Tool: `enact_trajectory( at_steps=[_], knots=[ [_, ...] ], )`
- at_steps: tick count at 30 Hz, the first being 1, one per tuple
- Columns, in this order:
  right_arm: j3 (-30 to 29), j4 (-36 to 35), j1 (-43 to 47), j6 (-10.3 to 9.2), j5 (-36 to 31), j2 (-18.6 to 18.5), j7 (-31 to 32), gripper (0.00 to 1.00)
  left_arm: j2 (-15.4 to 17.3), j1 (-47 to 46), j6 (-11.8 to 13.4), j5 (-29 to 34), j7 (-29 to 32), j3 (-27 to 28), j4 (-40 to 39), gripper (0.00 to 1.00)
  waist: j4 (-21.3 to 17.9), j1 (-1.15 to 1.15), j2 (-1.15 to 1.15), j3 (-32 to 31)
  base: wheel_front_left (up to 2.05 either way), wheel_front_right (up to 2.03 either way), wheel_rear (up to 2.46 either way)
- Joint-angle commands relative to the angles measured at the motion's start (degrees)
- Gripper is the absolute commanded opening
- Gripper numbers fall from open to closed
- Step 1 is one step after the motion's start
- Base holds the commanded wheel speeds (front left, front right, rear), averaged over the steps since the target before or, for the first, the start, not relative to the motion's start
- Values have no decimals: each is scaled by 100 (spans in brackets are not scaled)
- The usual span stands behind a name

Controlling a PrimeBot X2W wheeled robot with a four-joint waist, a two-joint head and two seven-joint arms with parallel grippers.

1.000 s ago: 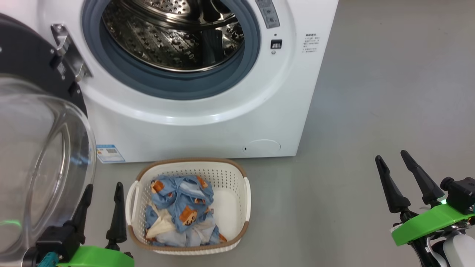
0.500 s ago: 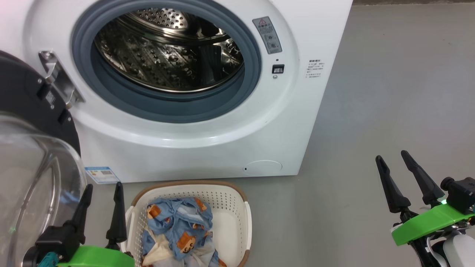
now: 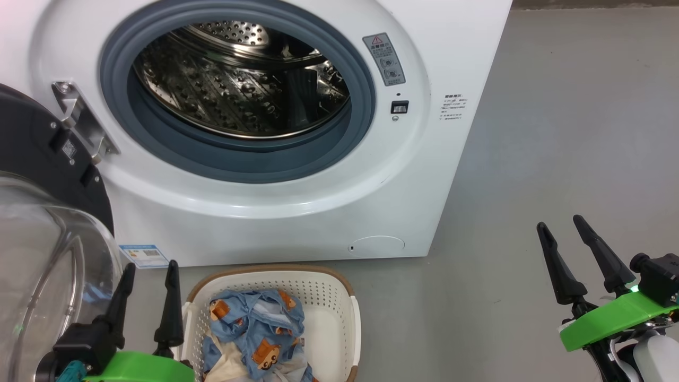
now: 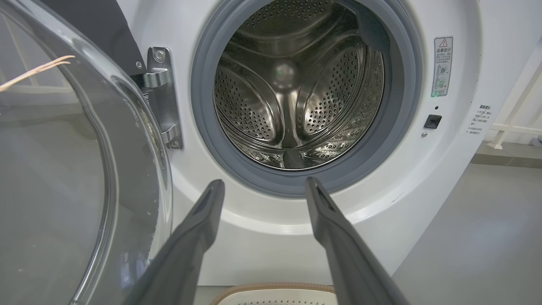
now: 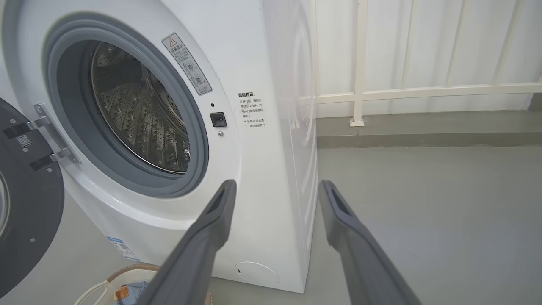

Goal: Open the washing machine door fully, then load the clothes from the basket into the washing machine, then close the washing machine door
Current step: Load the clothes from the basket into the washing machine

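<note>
We have the washing machine (image 3: 276,223) standing on the grey floor (image 3: 557,106), its door (image 3: 32,148) swung wide to the left and the clear glass bowl (image 3: 48,276) bulging toward us at the lower left; the perforated steel drum (image 3: 238,90) gleams inside the grey gasket (image 3: 244,164); just in front of the machine the basket (image 3: 339,281) sits on the floor, the clothes (image 3: 254,329) heaped toward its left side, blue bear-print over cream pieces; our left tool (image 3: 150,264) hovers just left of the basket and right beside the glass bowl, its 2 fingers spread wide and holding nothing; our right tool (image 3: 559,222) hangs well apart over the floor to the right, likewise spread wide and empty; from the left wrist, the 2 fingers frame the gasket's lower rim.
</note>
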Motion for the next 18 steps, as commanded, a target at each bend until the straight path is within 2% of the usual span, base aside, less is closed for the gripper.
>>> enact_trajectory(
  at_steps=[1, 18],
  knots=[
    [109, -132, -105, 9, -22, -73, -69, 100, 107, -158, -25, 46, -70, 227, -108, 100, 1, 0, 0, 1, 0, 0, 0],
    [103, -133, -118, 9, -36, -76, -69, 100, 81, -181, -63, 52, -70, 240, -62, 100, 28, 0, 0, 49, 0, 0, 0]
  ],
)
